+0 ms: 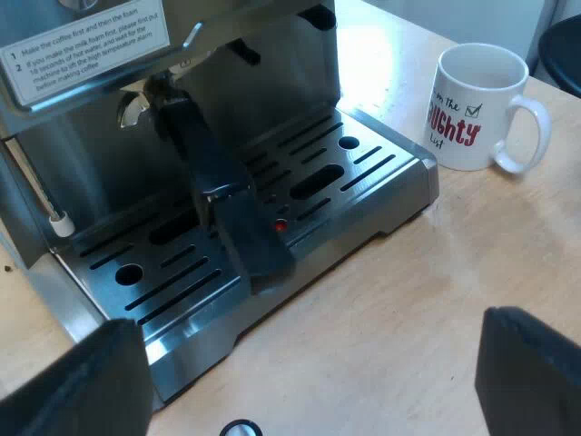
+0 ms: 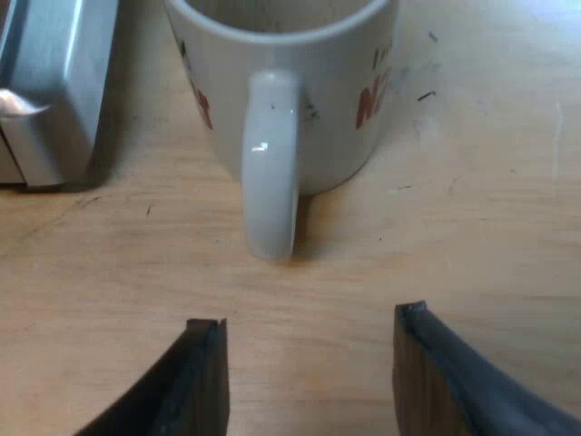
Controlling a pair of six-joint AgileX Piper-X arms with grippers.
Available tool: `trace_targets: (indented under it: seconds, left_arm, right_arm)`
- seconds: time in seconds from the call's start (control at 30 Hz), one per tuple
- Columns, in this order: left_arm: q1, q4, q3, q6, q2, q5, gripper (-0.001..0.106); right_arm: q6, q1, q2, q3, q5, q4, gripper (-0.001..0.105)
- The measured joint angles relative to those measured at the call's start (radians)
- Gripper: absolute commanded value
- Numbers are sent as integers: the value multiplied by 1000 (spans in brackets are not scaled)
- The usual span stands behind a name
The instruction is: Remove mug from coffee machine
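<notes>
A white mug (image 1: 478, 106) with red lettering stands upright on the wooden table beside the espresso machine's drip tray (image 1: 368, 177). The holder's dark handle (image 1: 222, 204) juts out from the machine's front over the tray, with a red spot by its end. My left gripper (image 1: 309, 381) hangs open above the table, in front of the tray, nothing between its fingers. The mug (image 2: 281, 100) is close before my right gripper (image 2: 309, 372), its handle (image 2: 270, 163) pointing toward the gap. That gripper is open and holds nothing; its fingertips are short of the handle.
The wooden table (image 1: 436, 300) lies bare between the tray and the left gripper's fingers. A corner of the steel tray (image 2: 54, 100) sits close beside the mug. An instruction label (image 1: 86, 45) is on the machine's front. A small dark round object (image 1: 241, 429) lies on the table.
</notes>
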Motion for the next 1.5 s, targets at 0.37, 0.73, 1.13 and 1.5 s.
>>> trace_targets:
  seconds: [0.37,0.73,1.13,1.5]
  left_arm:
    - [0,92,-78,-77,0,-64,77]
    - [11,166,-263,-80,87,-118,77]
    - [265,217,-365,-88,167,-67,77]
    - [291,330,-365,-84,89,-67,77]
  right_arm:
    - [0,0,-31,-292,-3,381,44]
    - [0,0,6,-509,-40,481,44]
    - [21,-55,230,-665,-113,487,44]
    - [-59,-283,180,-665,-155,498,44]
